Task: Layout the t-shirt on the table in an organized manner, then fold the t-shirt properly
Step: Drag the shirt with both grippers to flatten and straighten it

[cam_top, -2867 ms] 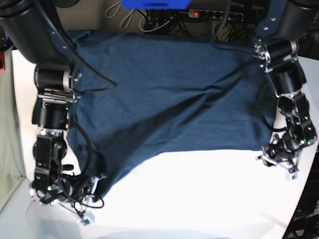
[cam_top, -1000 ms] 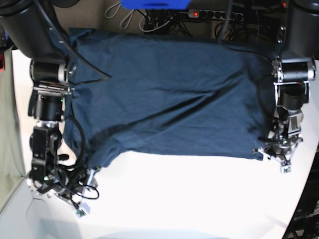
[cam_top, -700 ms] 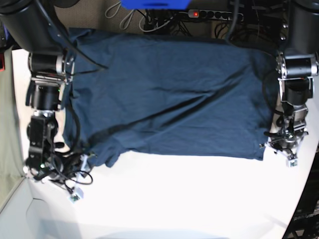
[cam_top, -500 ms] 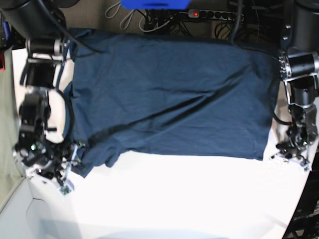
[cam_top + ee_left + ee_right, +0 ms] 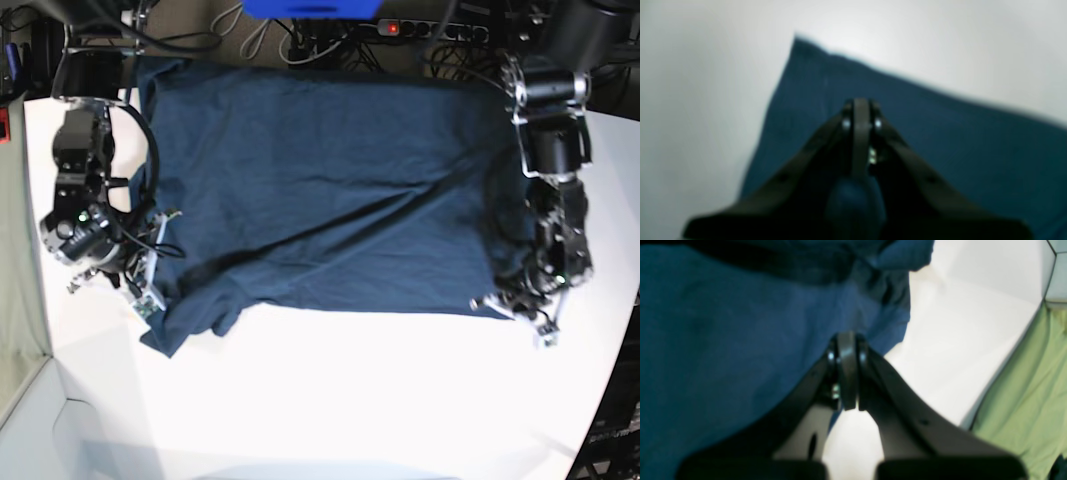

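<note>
The t-shirt (image 5: 330, 190) lies spread over the far half of the table (image 5: 350, 400), its far edge running along the table's far edge and its near hem crossing the middle of the white surface. The cloth is mostly flat, with a long diagonal crease running from the middle toward the near left corner of the shirt in the base view, where a loose flap of fabric pokes out toward the near edge. The right gripper (image 5: 846, 340) sits at that left side of the shirt, well above the cloth edge; in its wrist view the two dark fingers (image 5: 806, 386) meet at the tips, pressed together, with blue fabric beneath and to one side and bare white table on the other. Whether any cloth is pinched between them cannot be told. A green sheet (image 5: 1027, 396) shows past the table's rim in that view. The left gripper (image 5: 860, 106) is at the shirt's near corner on the opposite side of the table, its fingers also drawn together at the tips, hovering above a pointed corner of the shirt that lies flat on white. That wrist view is blurred, so contact with the fabric cannot be judged.
</note>
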